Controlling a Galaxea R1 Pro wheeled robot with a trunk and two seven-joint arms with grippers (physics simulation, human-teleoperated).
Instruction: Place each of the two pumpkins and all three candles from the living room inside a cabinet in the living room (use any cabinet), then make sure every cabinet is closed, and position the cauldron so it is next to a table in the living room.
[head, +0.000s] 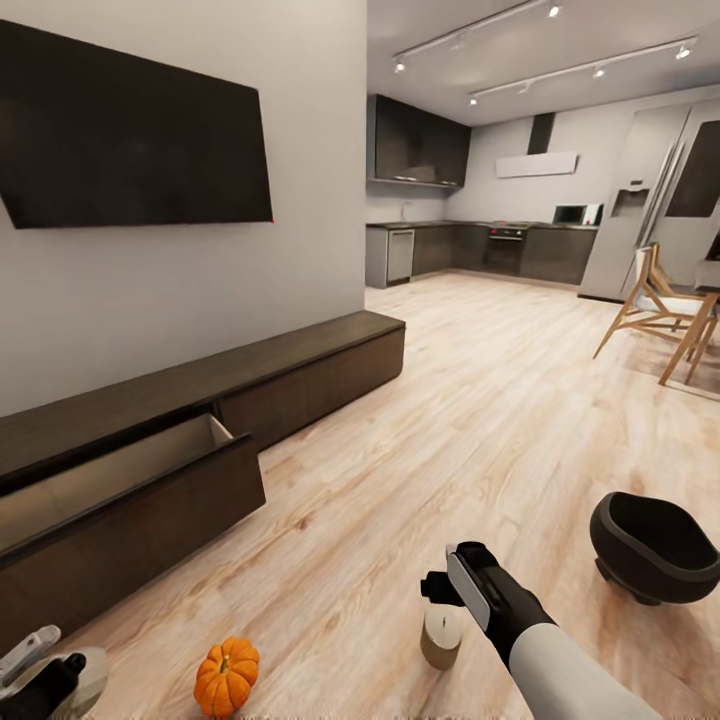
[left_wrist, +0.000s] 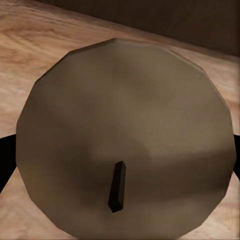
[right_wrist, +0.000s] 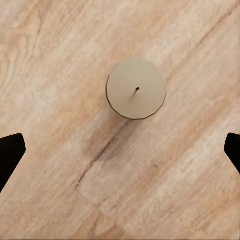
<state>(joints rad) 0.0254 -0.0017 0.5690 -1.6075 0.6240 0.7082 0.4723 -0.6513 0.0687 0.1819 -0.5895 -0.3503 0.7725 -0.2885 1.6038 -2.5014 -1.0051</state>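
I hover right gripper (right_wrist: 120, 150), jaws wide apart, above floor candle (right_wrist: 136, 89): rigid, light, probably slick; pinch round sides. Left gripper (head: 40, 675) clamps second candle (left_wrist: 125, 135).

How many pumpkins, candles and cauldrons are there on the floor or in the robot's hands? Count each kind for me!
Small ribbed orange pumpkins: 1
Short thick beige candles: 2, one standing on the wooden floor under the right gripper, one held close in front of the left gripper
Round black cauldrons: 1
Total: 4
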